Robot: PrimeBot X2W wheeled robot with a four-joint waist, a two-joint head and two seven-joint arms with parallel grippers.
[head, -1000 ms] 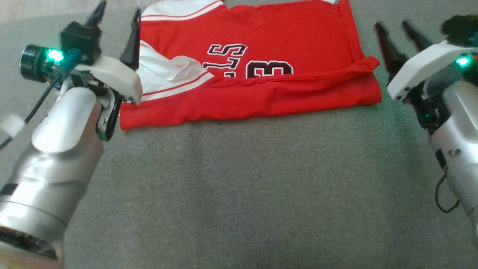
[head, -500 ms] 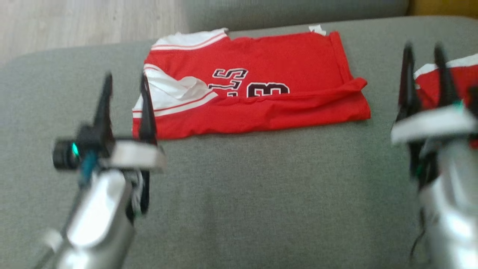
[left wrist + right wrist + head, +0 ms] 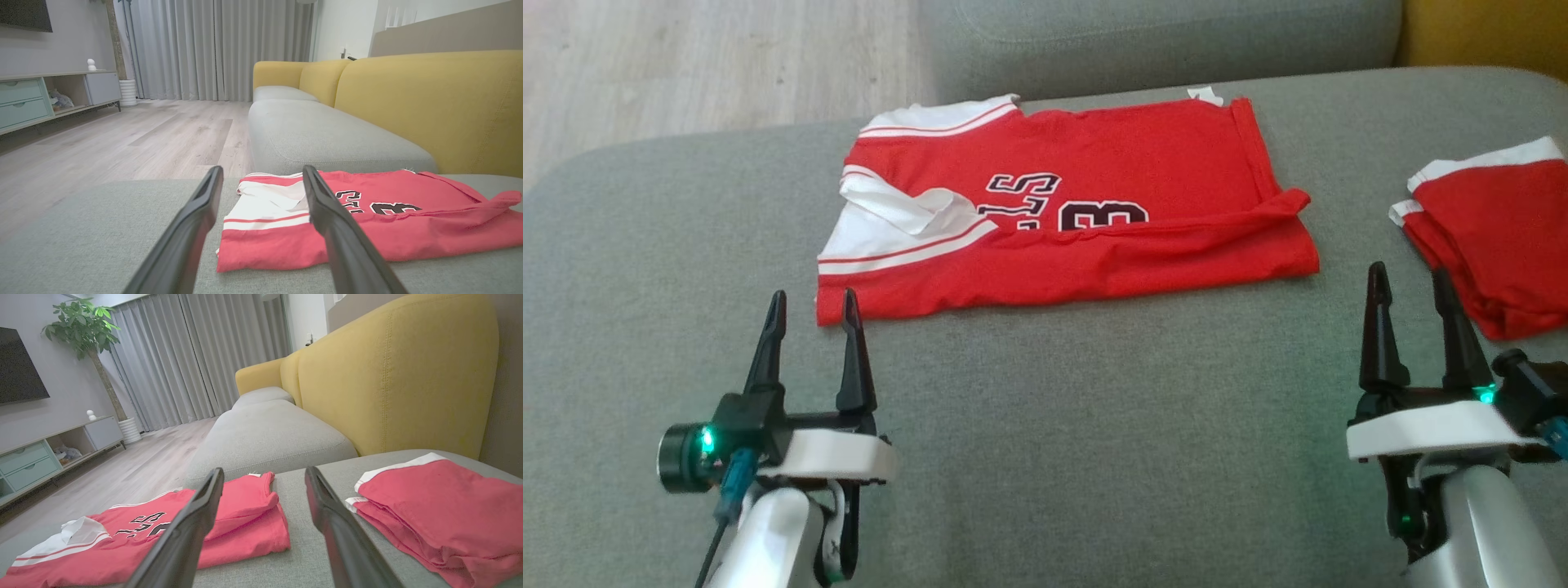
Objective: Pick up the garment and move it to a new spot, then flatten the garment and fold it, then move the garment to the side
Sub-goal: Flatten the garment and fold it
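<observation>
Item: my left gripper [image 3: 814,296] — fingers apart, nothing between them, just short of the jersey's [image 3: 1094,204] near-left corner.
Item: my right gripper [image 3: 1409,271] — fingers apart, empty, out past the jersey's near-right corner, close to the folded red pile [image 3: 1494,237].
Jersey: folded lengthwise on the grey cushion [image 3: 1045,425], white sleeve [image 3: 890,216] rumpled at its left end.
Risk, as I judge it: pinching only the top layer would let the fold fall open; a wide right-hand swing could drag the folded red pile.
Room: bare cushion on the jersey's near side; floor [image 3: 686,65] beyond its left; second cushion [image 3: 1160,41] behind it.
</observation>
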